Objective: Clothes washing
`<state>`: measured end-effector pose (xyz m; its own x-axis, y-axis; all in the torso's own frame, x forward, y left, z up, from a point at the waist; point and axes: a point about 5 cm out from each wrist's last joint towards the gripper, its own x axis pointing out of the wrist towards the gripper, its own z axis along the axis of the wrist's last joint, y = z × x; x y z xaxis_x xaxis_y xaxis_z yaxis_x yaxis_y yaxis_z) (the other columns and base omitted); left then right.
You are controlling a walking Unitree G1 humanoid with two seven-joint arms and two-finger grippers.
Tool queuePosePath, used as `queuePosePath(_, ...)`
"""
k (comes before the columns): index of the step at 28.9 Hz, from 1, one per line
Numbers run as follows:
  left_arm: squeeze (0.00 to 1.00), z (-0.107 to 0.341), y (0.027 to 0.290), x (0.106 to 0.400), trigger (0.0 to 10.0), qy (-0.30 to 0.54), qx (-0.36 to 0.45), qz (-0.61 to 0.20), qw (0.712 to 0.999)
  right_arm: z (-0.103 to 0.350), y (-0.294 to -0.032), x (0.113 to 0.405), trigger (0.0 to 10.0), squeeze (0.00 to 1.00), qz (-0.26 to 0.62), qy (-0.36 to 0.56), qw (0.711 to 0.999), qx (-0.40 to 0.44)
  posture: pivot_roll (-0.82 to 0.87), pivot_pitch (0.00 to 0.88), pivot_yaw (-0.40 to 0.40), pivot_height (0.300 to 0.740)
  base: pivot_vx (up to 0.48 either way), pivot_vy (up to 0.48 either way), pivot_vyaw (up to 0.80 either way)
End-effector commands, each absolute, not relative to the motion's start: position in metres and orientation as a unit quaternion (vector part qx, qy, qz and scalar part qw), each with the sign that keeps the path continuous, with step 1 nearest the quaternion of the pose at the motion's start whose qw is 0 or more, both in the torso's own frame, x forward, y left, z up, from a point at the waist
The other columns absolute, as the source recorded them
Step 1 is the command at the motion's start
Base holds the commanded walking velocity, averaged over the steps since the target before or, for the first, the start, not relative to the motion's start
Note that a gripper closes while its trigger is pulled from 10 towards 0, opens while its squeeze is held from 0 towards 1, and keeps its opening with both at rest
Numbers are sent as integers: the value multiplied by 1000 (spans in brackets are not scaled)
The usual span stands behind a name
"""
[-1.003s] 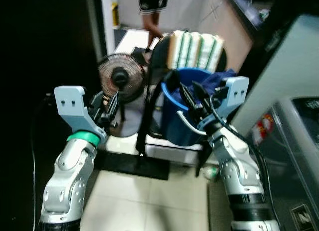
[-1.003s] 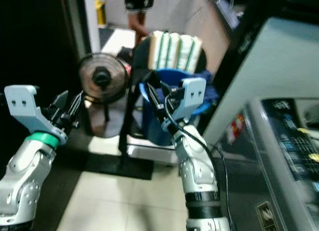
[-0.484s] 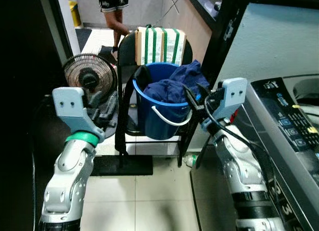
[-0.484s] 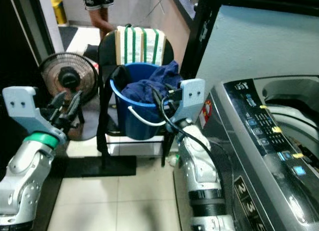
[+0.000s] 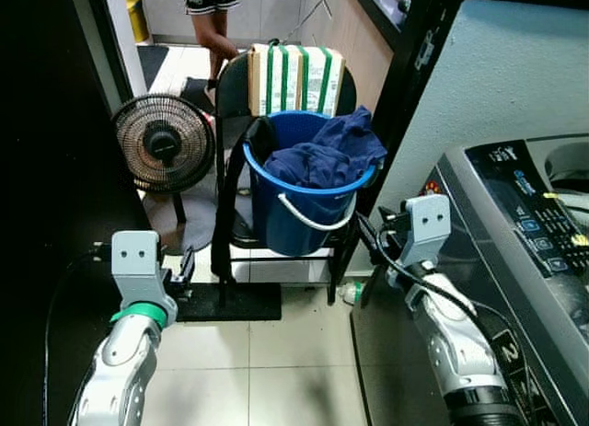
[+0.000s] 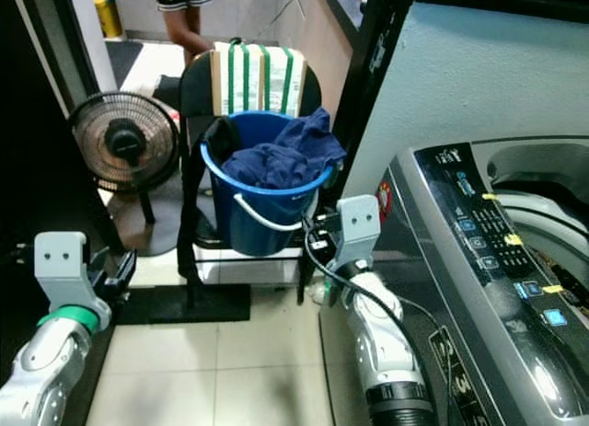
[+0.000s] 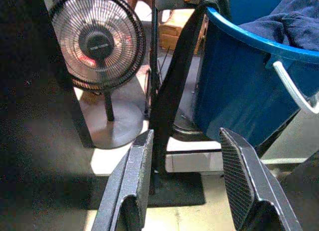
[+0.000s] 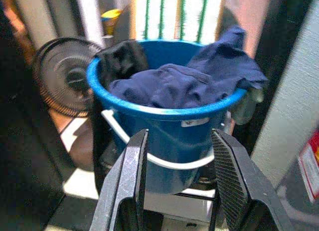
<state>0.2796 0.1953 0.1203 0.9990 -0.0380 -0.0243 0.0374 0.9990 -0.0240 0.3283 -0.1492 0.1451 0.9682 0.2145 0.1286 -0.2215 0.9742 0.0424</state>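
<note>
- Grey metal washing machine [image 6: 502, 260] stands along the robot's right, its drum opening at the far right edge and its control panel facing up; its front corner sits just beside the right arm, so a sideways swing there has little room
- Black chair [image 5: 235, 168] in front carries the load; its back and a black strap hang down the left side of the bucket, and a striped box [image 5: 294, 79] leans behind it
- Blue bucket [image 5: 308, 205] sits on the chair seat, white handle hanging down its front, with dark blue clothes [image 5: 322, 155] heaped over the rim and spilling toward the machine
- A floor fan [image 5: 164, 143] stands to the left of the chair, near the left arm's path; a person's legs show far back in the doorway
- Right end effector [image 8: 177, 178] is released, fingers spread, aimed at the bucket front but well short of it
- Left end effector [image 7: 192, 183] is likewise released, low, pointing between fan and bucket
- Judged step: approach, nothing grasped yet; next calls for lifting the right arm above the rim and closing on the cloth, keeping clear of the handle and chair strap
</note>
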Motion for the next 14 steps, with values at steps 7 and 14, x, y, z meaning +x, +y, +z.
queuePosePath(7, 0, 119, 200, 287, 10000, 9, -11, -16, 1000, 136, -149, 325, 10000, 0, 92, -61, 993, 46, 70, 14, 54, 740, 0, 0, 0)
queuePosePath(14, 0, 126, 195, 287, 10000, -14, -26, -30, 999, 134, -148, 322, 10000, 0, 95, -60, 993, 45, 67, 21, 38, 740, 0, 0, 0)
